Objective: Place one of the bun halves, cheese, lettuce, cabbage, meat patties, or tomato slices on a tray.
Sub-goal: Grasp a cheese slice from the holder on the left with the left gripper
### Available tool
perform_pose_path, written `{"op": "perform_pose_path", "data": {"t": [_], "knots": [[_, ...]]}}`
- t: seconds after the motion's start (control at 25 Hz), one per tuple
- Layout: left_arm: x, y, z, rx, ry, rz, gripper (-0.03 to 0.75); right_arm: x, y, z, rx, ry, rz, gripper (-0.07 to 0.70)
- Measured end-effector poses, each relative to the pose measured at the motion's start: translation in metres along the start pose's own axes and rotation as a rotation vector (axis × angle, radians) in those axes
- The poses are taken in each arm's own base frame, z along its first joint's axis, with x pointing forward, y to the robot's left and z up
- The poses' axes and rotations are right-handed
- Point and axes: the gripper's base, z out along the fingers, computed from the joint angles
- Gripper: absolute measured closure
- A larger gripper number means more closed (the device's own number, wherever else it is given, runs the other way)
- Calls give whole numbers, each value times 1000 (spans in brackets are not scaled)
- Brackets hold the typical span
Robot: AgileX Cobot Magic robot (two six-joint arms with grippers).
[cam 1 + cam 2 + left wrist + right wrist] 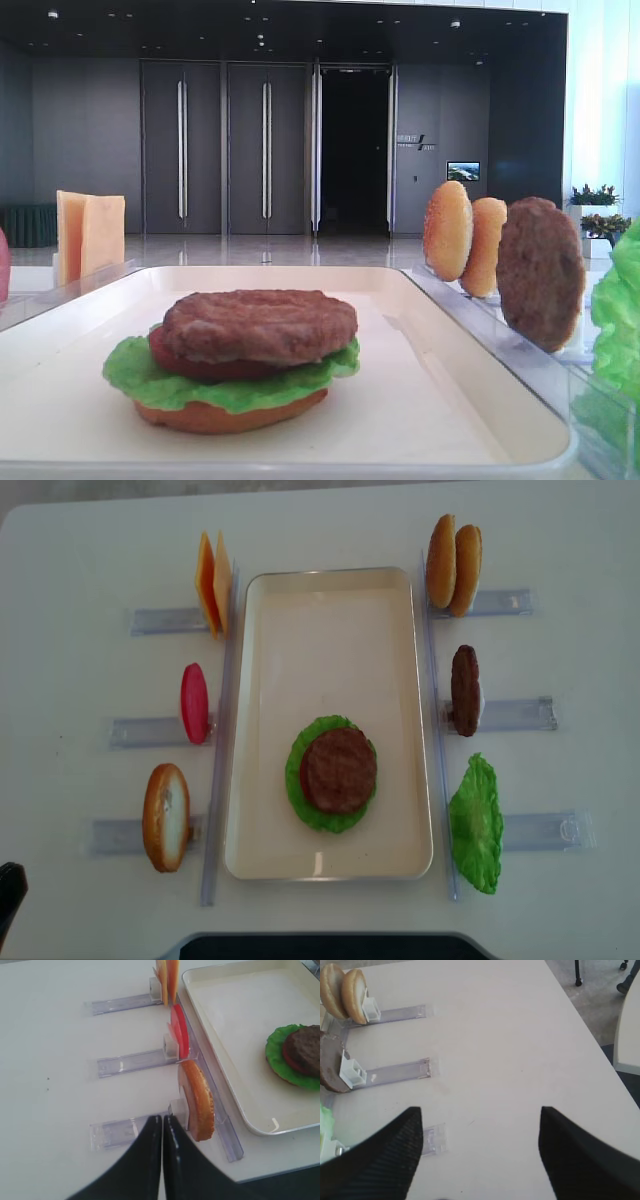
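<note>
The tray [330, 590], cream-white with a low rim, lies lengthwise down the middle of the white counter [80, 560]. In its near half sits a stack: a bun half [225, 415] at the bottom, then a lettuce leaf [300, 800], a tomato slice [170, 358] and a meat patty [339, 770] on top.

Clear plastic racks [165, 620] run along both long sides of the tray, and the spare pieces stand on edge in them. On the left side, from the far edge to the near edge: two cheese slices [212, 583], a red tomato slice [194, 702], and a bun half [166, 816]. On the right side, from far to near: two bun halves [454, 564], a meat patty [464, 690], and a lettuce leaf [476, 825].

The left end effector [162, 1125] has its fingers pressed together with nothing between them. It hangs over the counter near the near left corner, just beside the standing bun half there.

The right end effector [480, 1125] has its fingers wide apart and holds nothing. It hangs over bare counter to the right of the right-hand racks.
</note>
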Motion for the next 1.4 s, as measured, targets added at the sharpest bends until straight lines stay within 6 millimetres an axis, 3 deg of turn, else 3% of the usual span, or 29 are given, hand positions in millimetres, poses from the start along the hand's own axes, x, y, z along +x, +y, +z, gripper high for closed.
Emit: {"op": "perform_pose_path", "data": {"t": [1.4], "knots": [[0,0,0,0,0,0,716,0,0,0,-3,0,1,141]]}}
